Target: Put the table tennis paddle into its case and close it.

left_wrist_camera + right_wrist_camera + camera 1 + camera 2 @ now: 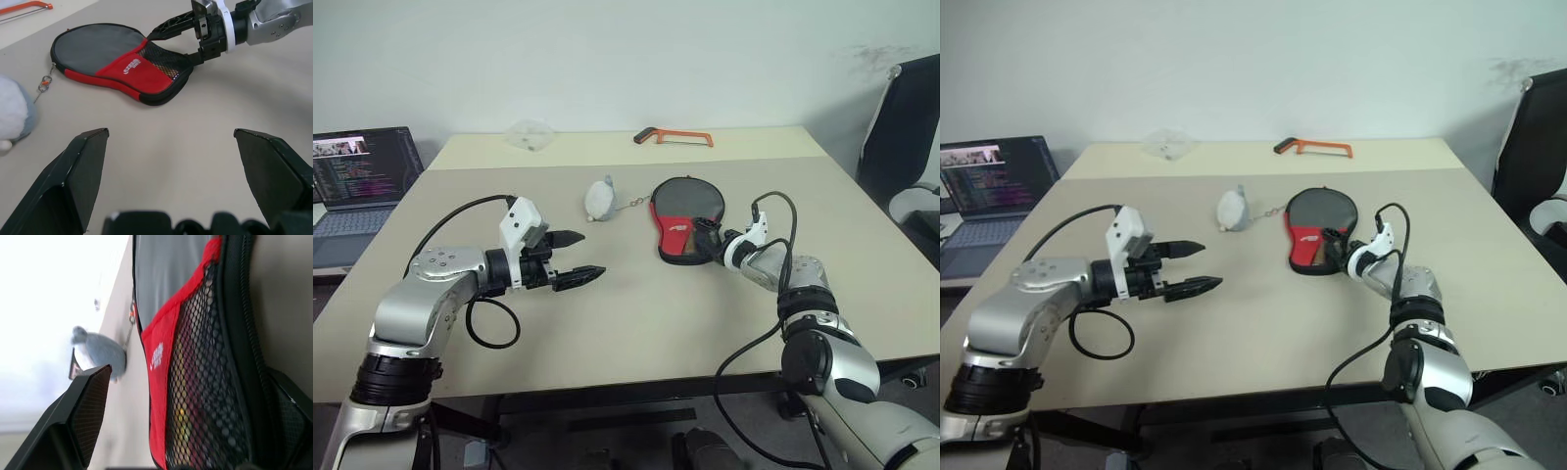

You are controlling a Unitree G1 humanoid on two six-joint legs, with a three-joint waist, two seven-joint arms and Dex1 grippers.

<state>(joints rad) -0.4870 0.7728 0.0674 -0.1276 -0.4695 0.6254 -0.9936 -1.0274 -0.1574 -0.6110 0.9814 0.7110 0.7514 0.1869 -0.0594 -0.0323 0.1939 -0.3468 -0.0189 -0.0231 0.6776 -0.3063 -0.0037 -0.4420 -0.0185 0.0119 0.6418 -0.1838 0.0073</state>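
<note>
right gripper [188, 41]: fingers wide apart at the case's narrow end | case [683, 217]: soft, light, floppy | grab its thick zip edge

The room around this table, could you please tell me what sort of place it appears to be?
Probably an office or lab workspace: an open laptop showing code beside the beige table, a black office chair at its other side, and an orange-handled hacksaw at its far edge.
</note>
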